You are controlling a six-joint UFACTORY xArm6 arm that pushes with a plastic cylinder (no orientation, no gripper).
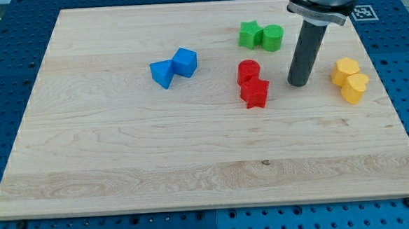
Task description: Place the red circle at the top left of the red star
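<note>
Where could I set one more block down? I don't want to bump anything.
Free: the board left of the blue blocks, and everything below the red star. Crowded: the view's upper right, around the red circle, green blocks, yellow blocks and my tip.

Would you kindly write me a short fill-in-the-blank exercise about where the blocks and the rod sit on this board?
1. The red circle touches the red star on the star's ____ side.
2. My tip stands between the red pair and the ____ blocks.
3. The green star touches a green ____.
4. The two blue blocks lie toward the view's ____ of the red pair.

Missing words: top; yellow; circle; left
</note>
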